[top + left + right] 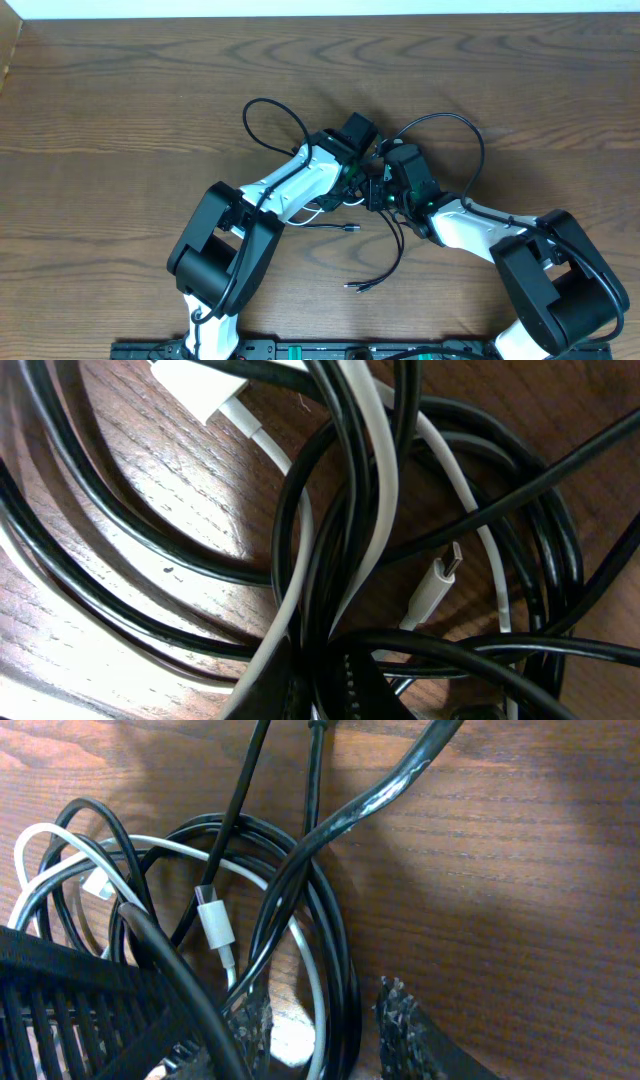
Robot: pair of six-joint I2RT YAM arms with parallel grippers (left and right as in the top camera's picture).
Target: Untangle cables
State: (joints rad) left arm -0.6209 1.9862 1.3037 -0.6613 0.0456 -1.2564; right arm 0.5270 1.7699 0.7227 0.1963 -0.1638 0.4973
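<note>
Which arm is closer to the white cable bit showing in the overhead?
Left. The white cable shows just below the left arm, nearly under its forearm. The right arm is farther off, on the other side of the cable tangle.

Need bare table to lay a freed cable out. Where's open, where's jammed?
Open: the wide table strip between the arms and the far edge; also the wood left of the left arm and right of the right arm. Crowded: centre, where both arms meet over the cables, and the near gap between them, where plug ends lie.
</note>
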